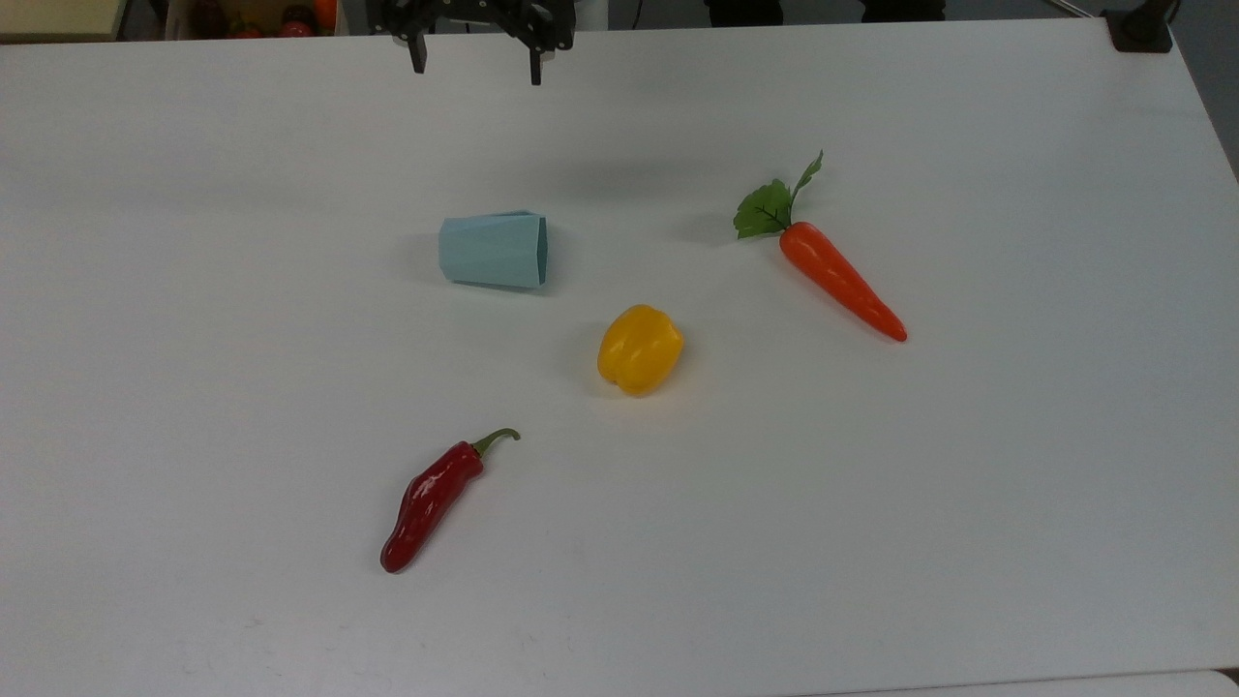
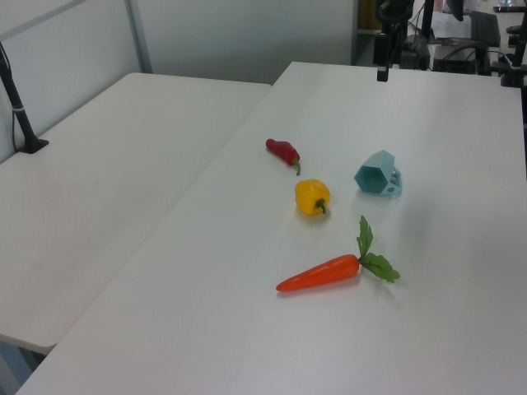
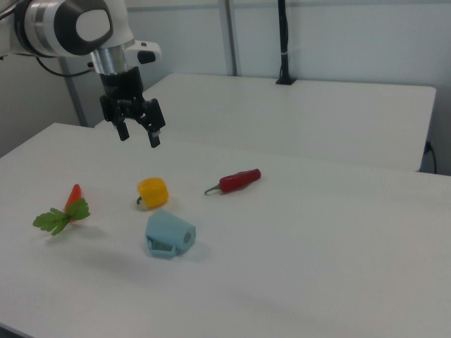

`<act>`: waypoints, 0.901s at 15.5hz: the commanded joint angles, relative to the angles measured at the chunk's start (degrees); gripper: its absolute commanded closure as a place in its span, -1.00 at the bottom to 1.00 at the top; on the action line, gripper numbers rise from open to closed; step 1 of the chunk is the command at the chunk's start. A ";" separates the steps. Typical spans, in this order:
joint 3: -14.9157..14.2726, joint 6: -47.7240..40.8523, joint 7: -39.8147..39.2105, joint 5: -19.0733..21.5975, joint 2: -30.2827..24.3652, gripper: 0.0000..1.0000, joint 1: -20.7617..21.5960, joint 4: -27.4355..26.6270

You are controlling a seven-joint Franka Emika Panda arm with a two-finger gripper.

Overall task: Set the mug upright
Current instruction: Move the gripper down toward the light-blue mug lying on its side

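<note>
Pale blue mug (image 1: 492, 251), yellow pepper (image 1: 639, 348), orange carrot (image 1: 840, 280)

White table (image 1: 1016, 484); second white table (image 2: 99, 164) beside it, black pole (image 3: 283, 42) clamped at edge; pale wall panels (image 3: 338, 42) behind.

mug (image 1: 494, 251) on table (image 1: 968, 484), pepper (image 1: 639, 349) near

The arm hangs wrist-down with its pincer (image 3: 138, 134) high above the worktop (image 3: 317, 232), both fingers spread apart, holding nothing.
</note>
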 commanded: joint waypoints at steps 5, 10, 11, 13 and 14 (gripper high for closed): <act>-0.79 -0.31 -0.57 0.21 -1.56 -1.00 0.25 -1.55; -0.09 -0.48 -0.31 -5.30 -1.12 -1.00 2.35 -3.82; 0.35 -0.48 -0.05 -8.11 -0.95 -1.00 4.18 -5.14; 0.53 -0.05 7.37 -14.61 1.06 -1.00 7.70 -7.16; 0.53 -0.13 10.04 -16.38 2.29 -1.00 9.20 -7.43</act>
